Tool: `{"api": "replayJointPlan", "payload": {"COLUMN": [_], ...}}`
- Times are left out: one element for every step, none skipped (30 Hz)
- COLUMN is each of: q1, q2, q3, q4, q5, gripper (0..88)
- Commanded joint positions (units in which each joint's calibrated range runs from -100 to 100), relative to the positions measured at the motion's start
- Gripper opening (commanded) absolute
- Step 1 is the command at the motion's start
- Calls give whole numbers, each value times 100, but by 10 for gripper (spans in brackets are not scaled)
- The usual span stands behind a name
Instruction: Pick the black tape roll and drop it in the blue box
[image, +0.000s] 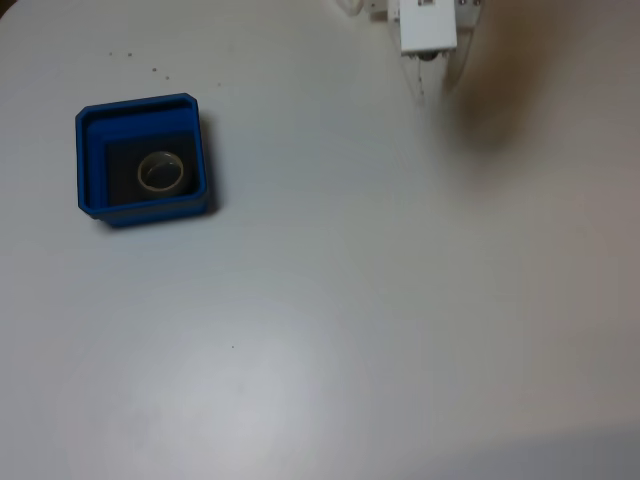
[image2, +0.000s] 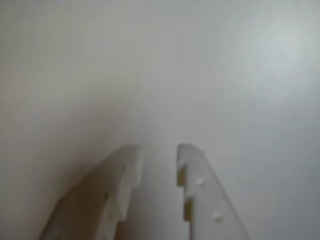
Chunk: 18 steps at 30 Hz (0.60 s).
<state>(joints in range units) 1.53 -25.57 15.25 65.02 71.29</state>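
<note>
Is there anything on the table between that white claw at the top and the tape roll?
Nothing visible. The black tape roll already lies inside the blue box, and only bare table stretches between it and the gripper at the fixed view's top edge. Its fingers hold nothing.

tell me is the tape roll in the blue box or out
In. The fixed view shows the tape roll lying flat on the dark floor of the blue box.

Blue box (image: 142, 108) showing bright blue walls, dark grey-black floor. Black tape roll (image: 160, 172) showing pale whitish-tan core. Counter (image: 380, 320) looking plain off-white, few dark specks. Fingers (image2: 200, 195) appearing white.
</note>
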Motion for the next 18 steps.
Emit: {"api": "replayJointPlan", "payload": {"q1": [47, 47, 47, 47, 47, 47, 47, 47, 47, 47, 47, 47, 47, 47, 47, 47, 47, 47], "q2": [-871, -1055, -1222, -1398, -1565, -1732, -1891, -2050, -2200, -2351, -2501, -2644, -2786, -2936, -3062, -3187, -3321, -3446], "q3": [659, 865, 1054, 1234, 1413, 1584, 1755, 1934, 2114, 2285, 2474, 2644, 2833, 3022, 3192, 3354, 3525, 3669], "q4": [-42, -42, -42, -50, -50, -50, -50, -50, -50, -42, -42, -42, -42, -42, -42, -50, -50, -50], "q5": [-2, -2, -2, -2, -2, -2, -2, -2, -2, -2, -2, -2, -2, -2, -2, -2, -2, -2], "gripper": [6, 6, 6, 6, 6, 6, 6, 6, 6, 6, 6, 6, 6, 6, 6, 6, 6, 6]}}
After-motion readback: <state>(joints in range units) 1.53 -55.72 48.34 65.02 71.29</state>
